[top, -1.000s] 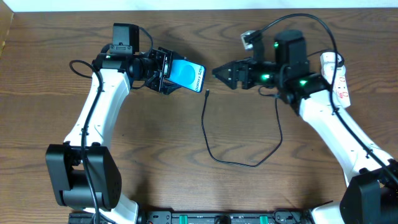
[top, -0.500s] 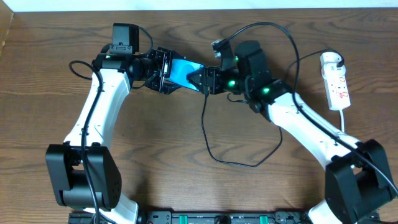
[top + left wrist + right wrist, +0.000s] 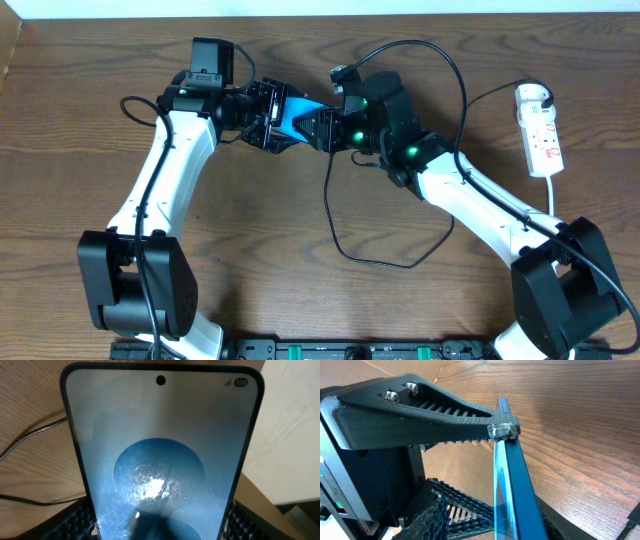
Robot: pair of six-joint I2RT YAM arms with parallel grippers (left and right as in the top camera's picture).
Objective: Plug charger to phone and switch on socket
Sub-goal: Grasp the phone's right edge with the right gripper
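My left gripper is shut on the phone and holds it off the table by its long edges. The blue screen fills the left wrist view, with the fingers at the bottom corners. My right gripper is open and straddles the phone's free end. In the right wrist view the phone stands edge-on between my fingers, with a gap on the left side. The charger cable loops on the table, one end just below the right gripper. Its white adapter head sits on the socket.
The socket lies at the far right of the wooden table, out beyond the right arm. A thick black robot cable arcs above the right wrist. A pale surface borders the table's far edge.
My right arm has swung left from near the socket to the phone, and its open jaws now enclose the phone's free end. The left arm has shifted slightly right with the phone.
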